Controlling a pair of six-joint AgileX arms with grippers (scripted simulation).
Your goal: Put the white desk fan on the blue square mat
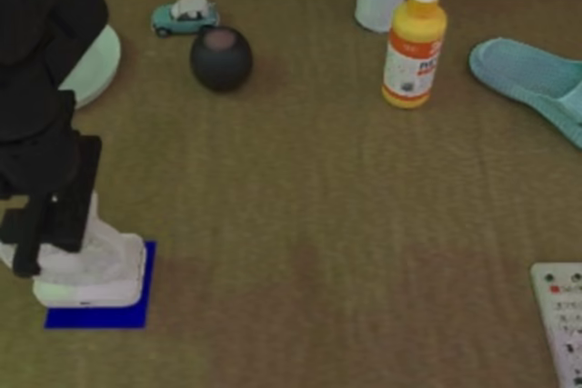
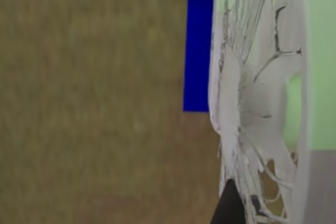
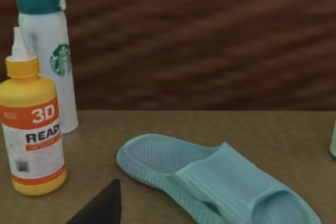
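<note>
The white desk fan (image 1: 95,265) is being held over the blue square mat (image 1: 136,313), base covering the mat. It is being gripped by the left gripper (image 1: 45,224) directly above; finger closure cannot be told.

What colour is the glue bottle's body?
Yellow-orange body with a white and orange label; right wrist view shows it best.

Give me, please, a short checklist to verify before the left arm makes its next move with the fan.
1. White desk fan stands over the blue square mat: ok, its base covers most of the mat.
2. Fan base centred on the mat: not ok, blue shows only along the near and right edges.
3. Fan upright: ok, the left wrist view shows it.
4. Left gripper released: cannot tell.
5. Path upward clear of the dark round speaker: ok, it lies far off.
</note>
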